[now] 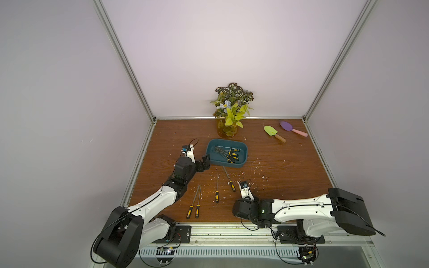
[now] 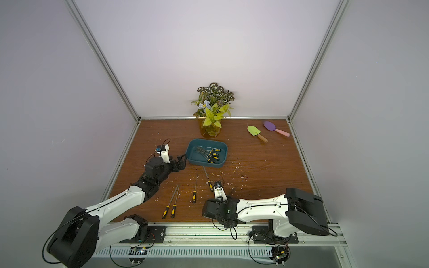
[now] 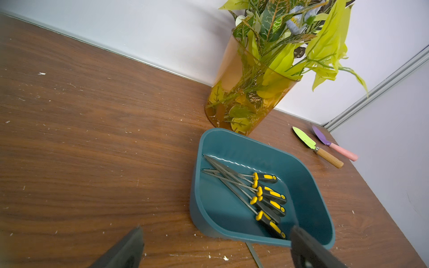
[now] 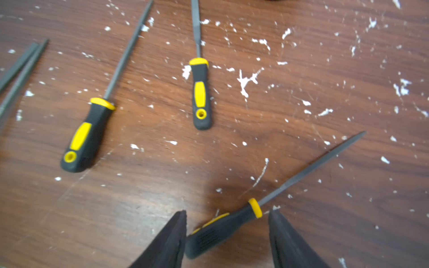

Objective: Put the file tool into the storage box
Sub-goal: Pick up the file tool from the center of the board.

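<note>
Between storage box [image 1: 234, 165] and green trowel [image 1: 274, 134], open wood tabletop [image 1: 262, 150].

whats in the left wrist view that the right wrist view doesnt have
Only the left wrist: the box with files inside, the vase of leaves, the green trowel, the purple trowel and the open left gripper.
Only the right wrist: loose files shown with their handles, and one file whose handle sits between the jaws of the open right gripper.
Both: the wooden table with white flecks. The left wrist catches only a loose file's tip.
</note>
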Available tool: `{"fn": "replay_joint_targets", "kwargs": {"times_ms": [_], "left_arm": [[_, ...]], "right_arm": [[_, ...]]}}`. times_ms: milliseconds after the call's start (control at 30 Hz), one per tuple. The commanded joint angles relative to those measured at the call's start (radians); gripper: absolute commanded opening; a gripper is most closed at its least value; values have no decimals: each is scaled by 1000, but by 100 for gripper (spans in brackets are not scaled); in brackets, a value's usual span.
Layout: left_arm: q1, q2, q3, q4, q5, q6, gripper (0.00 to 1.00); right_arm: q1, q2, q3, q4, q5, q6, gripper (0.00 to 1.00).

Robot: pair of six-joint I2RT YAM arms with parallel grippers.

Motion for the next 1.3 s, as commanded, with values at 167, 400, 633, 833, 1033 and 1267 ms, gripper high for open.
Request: {"fn": "replay_joint_targets", "kwargs": {"times_ms": [167, 400, 633, 833, 1033, 1267], "left_arm": [[9, 17, 8, 22, 9, -7, 100], [10, 21, 8, 24, 13, -7, 100], [9, 30, 10, 25, 14, -9, 100], [9, 28, 10, 28, 24, -15, 100], [9, 26, 10, 28, 19, -13, 100], [9, 19, 8, 26, 22, -13, 100]], "right_arm": [[3, 8, -9, -25, 14, 60, 63], [8, -14, -100, 1, -19, 107, 62], [13, -46, -146, 6, -30, 128, 59], [15, -59, -153, 24, -23, 117, 53], [14, -15, -145, 118, -7, 92, 46], [-2, 20, -120, 122, 27, 64, 28]]}}
